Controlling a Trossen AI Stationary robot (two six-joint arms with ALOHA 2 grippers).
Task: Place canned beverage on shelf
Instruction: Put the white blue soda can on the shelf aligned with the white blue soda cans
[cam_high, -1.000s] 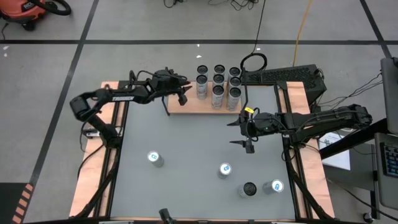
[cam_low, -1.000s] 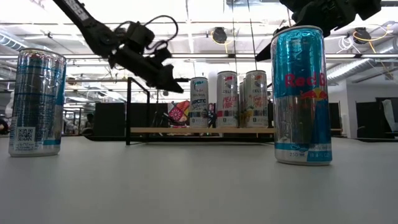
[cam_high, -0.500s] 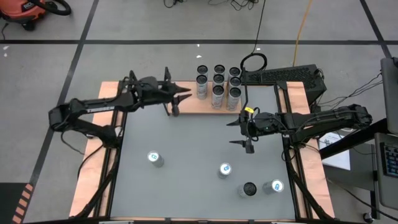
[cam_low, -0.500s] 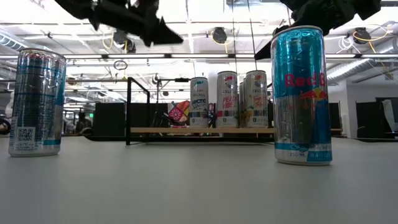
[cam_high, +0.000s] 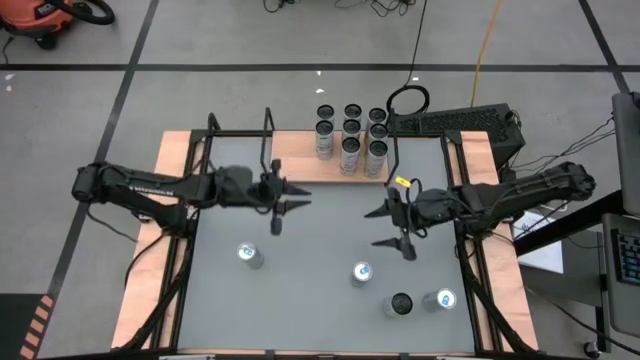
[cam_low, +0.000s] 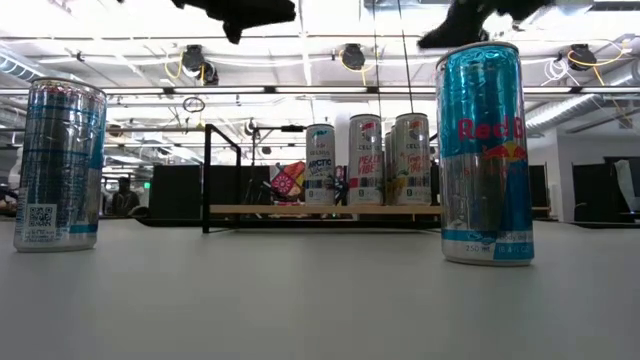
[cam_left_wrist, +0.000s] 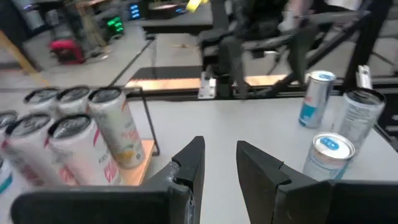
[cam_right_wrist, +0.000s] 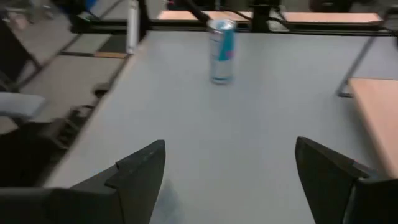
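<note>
Nearest the front edge of the grey table (cam_high: 300, 300), a black-lidded pale can (cam_high: 399, 304) stood just beside a blue can (cam_high: 443, 299), with another blue can (cam_high: 362, 272) a bit further in and a lone can (cam_high: 247, 255) on the left side. Mid-table, the right gripper (cam_high: 392, 227) hovered empty, fingers spread wide apart. Facing it, the left gripper (cam_high: 297, 197) hung empty too, fingers (cam_left_wrist: 189, 163) nearly together with a narrow gap. At the far edge, the shelf (cam_high: 300, 170) held a cluster of cans (cam_high: 350, 138) on its right end, left part of the board bare.
</note>
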